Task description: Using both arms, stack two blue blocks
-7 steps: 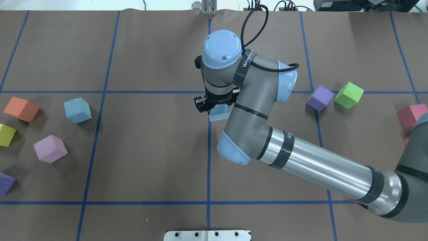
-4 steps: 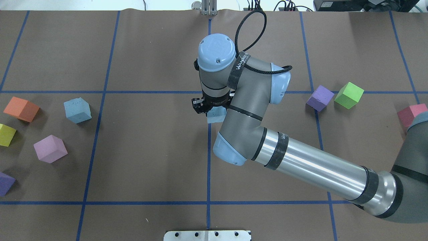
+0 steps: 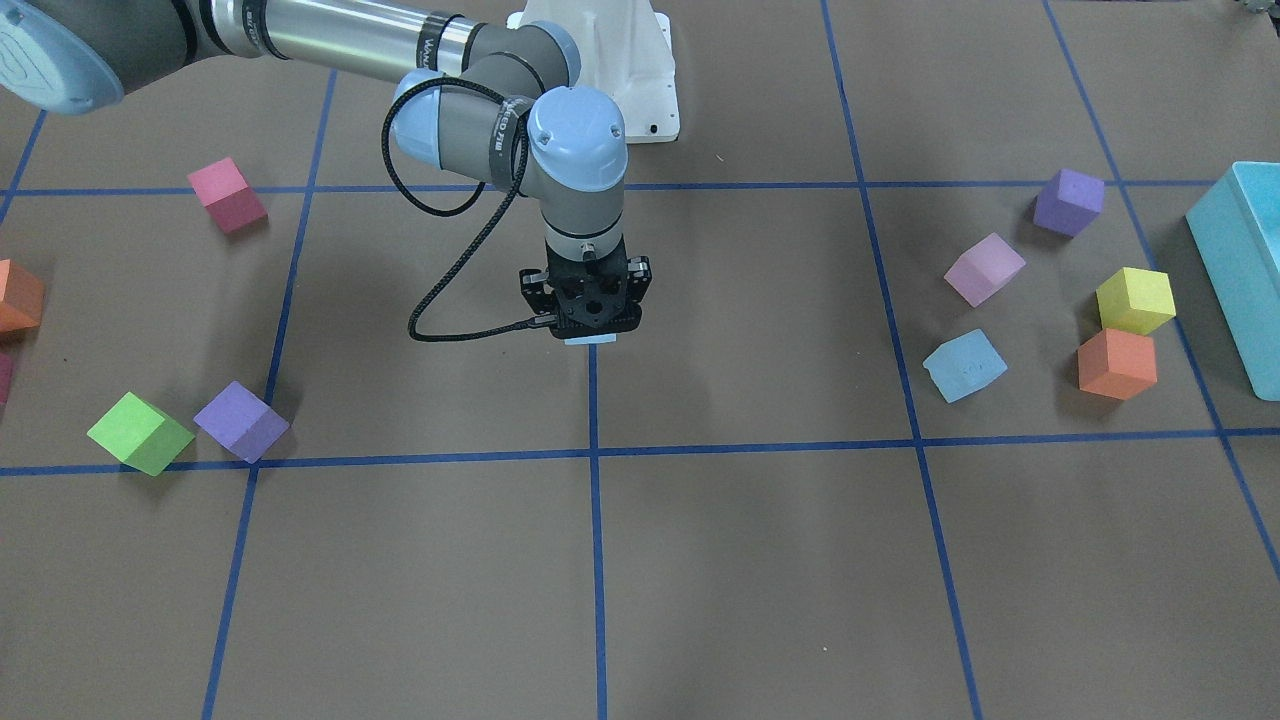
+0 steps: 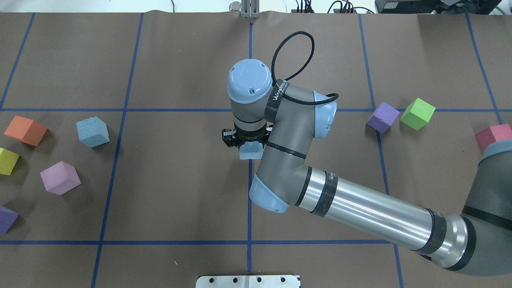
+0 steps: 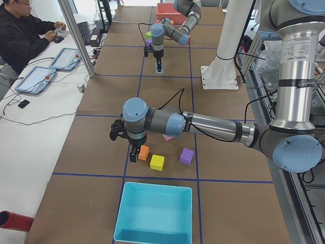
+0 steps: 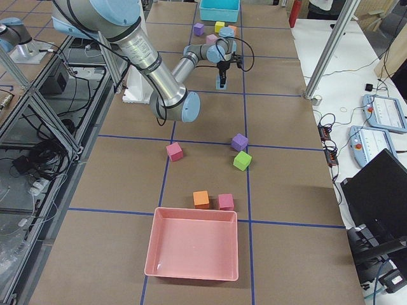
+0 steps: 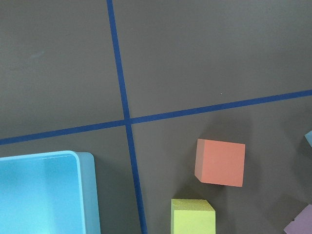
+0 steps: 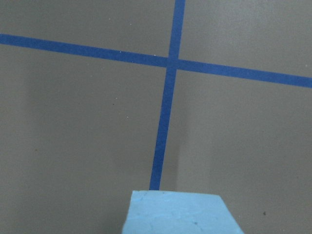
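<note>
One blue block [image 4: 251, 150] is held in my right gripper [image 4: 247, 145], which is shut on it just above the table's centre line; only its lower edge [image 3: 591, 341] shows from the front. It fills the bottom of the right wrist view as a pale blue face [image 8: 180, 212]. The other blue block [image 4: 93, 132] lies loose on the left side, also seen as a pale cube [image 3: 965, 365]. My left gripper [image 5: 133, 156] hangs beside an orange cube [image 5: 143, 152]. I cannot tell whether it is open or shut.
Orange [image 4: 25, 130], yellow [image 4: 8, 161], pink [image 4: 60, 177] and purple [image 4: 7, 219] cubes surround the loose blue block. A purple [image 4: 383, 116], a green [image 4: 417, 113] and a red cube [image 4: 492, 137] lie on the right. A turquoise bin [image 3: 1238, 262] stands at the left end, a red bin [image 6: 191, 251] at the right end.
My right arm has moved left and toward the robot's side, carrying the blue block lower over the centre line. The loose cubes have not moved.
</note>
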Controlling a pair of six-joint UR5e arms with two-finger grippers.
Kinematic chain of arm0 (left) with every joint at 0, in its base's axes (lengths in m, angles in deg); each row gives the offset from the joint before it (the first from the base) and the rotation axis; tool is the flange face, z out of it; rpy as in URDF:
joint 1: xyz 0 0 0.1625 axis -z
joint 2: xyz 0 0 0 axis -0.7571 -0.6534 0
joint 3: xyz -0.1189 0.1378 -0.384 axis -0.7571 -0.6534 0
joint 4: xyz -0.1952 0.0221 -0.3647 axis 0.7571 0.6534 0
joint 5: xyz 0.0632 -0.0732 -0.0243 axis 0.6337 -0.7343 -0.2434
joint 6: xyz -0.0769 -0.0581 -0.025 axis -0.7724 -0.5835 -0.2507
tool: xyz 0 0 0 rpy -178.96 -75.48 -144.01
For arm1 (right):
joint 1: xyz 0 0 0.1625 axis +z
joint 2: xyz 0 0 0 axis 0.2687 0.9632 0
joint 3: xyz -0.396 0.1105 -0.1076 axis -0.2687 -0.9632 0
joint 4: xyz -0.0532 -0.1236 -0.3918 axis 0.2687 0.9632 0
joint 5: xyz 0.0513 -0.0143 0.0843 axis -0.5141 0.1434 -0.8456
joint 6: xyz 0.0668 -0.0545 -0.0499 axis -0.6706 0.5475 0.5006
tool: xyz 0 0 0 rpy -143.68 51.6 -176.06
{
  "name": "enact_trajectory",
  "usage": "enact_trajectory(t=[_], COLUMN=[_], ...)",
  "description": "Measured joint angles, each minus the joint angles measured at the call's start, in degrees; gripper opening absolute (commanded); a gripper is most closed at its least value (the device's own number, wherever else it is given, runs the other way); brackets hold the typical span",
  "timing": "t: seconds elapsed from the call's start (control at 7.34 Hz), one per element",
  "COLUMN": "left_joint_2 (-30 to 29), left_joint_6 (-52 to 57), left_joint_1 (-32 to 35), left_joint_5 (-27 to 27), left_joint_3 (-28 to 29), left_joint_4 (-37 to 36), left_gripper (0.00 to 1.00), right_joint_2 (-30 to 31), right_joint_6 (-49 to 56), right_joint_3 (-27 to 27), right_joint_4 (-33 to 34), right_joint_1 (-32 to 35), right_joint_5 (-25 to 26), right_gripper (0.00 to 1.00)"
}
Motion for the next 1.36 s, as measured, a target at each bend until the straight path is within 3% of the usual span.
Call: enact_trajectory(t=[0.82, 1.09, 1.23, 1.36], left_joint_2=[-0.07, -0.06, -0.05, -0.04], left_joint_6=[0.10, 0.10, 0.10, 0.10], left_joint_1=[0.00, 0.00, 0.00, 0.00], left_joint_5=[0.00, 0.00, 0.00, 0.00], left_joint_3=[1.13, 1.17, 1.18, 1.18], left_joint_4=[0.43, 0.49, 0.51, 0.52], left_gripper=[1.00, 1.00, 1.00, 1.00], right_joint_2=[0.70, 0.70, 0.73, 0.75], right_joint_6=[-1.68, -1.70, -1.68, -1.68], right_joint_3=[-0.59, -0.59, -0.59, -0.56], right_joint_4=[-1.12, -1.18, -1.19, -1.18], right_joint_1=[-2.72, -2.78, -2.80, -2.80], right_joint_5=[0.31, 0.31, 0.31, 0.31], right_gripper=[0.63, 0.82, 0.99, 0.99])
